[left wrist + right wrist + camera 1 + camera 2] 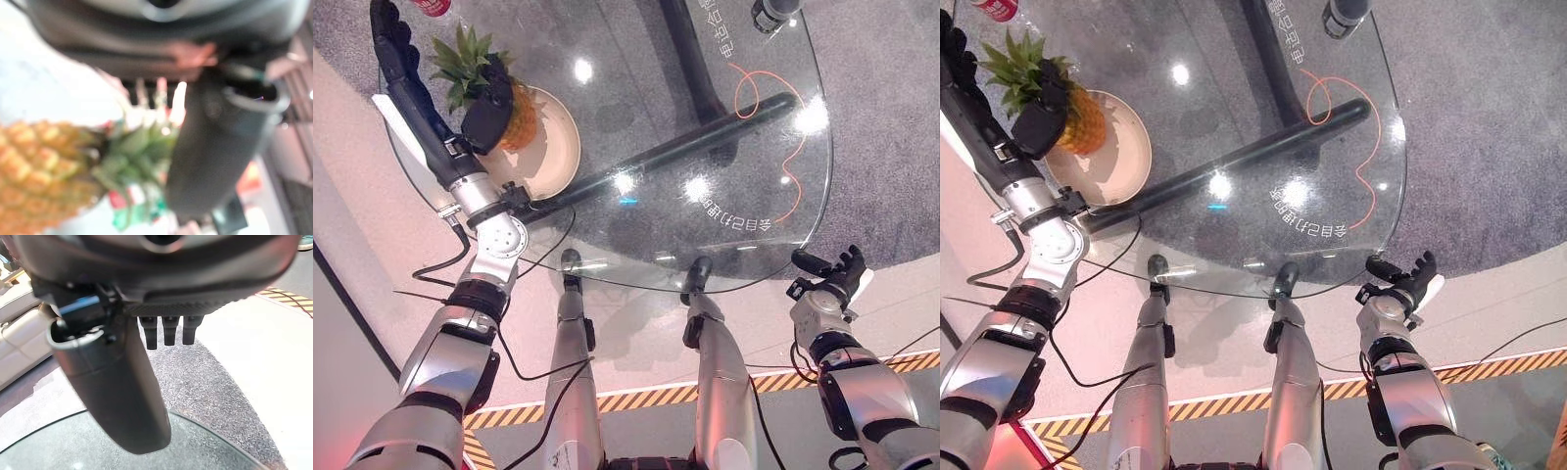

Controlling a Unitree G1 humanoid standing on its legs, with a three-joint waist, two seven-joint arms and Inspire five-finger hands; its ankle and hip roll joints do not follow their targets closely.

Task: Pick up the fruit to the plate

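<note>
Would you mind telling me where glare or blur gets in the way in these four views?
Left eye and right eye views: bright lamp reflections dot the glass table, yet the pineapple on the plate under the left hand reads clearly. Left wrist view: the close pineapple and thumb are soft, out of focus. Right wrist view: the right hand is mildly blurred, the carpet sharper.

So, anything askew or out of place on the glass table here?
Nothing spilled or damaged. The pineapple stands upright on the plate, with the left hand against it. The right hand hangs open off the table's edge.
</note>
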